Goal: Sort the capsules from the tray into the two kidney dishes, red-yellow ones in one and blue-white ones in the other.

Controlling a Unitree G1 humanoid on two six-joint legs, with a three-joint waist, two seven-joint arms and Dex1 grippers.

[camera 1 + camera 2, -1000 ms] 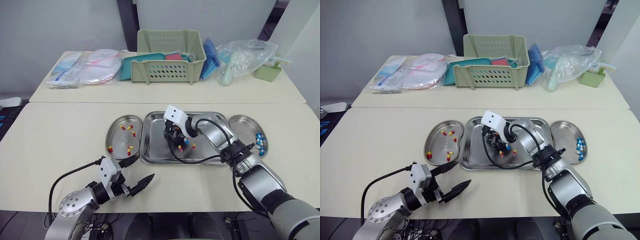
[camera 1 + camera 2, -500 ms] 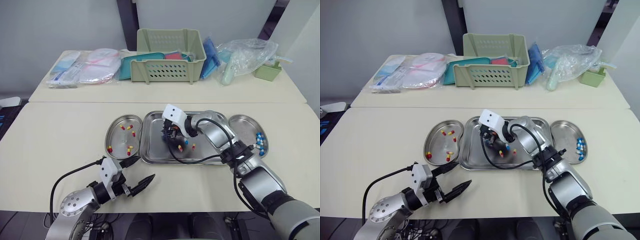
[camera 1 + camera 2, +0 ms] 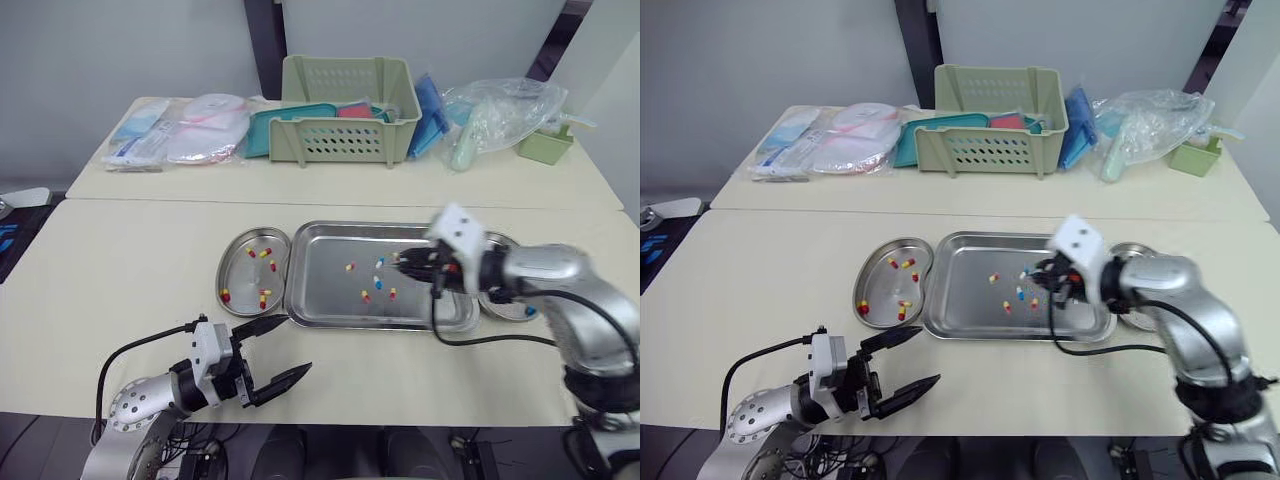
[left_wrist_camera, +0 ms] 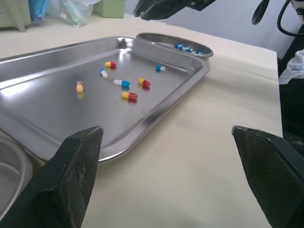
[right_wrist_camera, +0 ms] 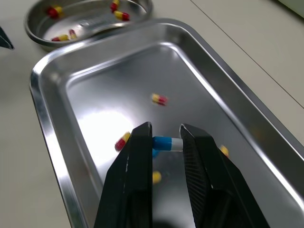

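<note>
My right gripper [image 3: 403, 262] hovers over the right half of the steel tray [image 3: 330, 250], shut on a blue-white capsule [image 5: 167, 143] held between its fingertips. Several capsules of both kinds [image 3: 377, 281] lie in the tray's middle. The left kidney dish [image 3: 243, 278] holds several red-yellow capsules [image 3: 262, 297]. The right kidney dish [image 4: 147, 35] holds blue-white ones and is partly hidden behind my right arm in the eye views. My left gripper [image 3: 285, 347] stands open and empty near the table's front edge, in front of the left dish.
On the rear table stand a green basket [image 3: 346, 110], flat packets [image 3: 180, 135] to its left, a plastic bag [image 3: 495, 115] and a small green box [image 3: 545, 143] to its right. A black cable [image 3: 490, 335] hangs from my right wrist over the tray's front edge.
My right gripper has left the tray's left-middle and moved to its right half, carrying a blue-white capsule. The left gripper has moved only a little. The camera has shifted slightly.
</note>
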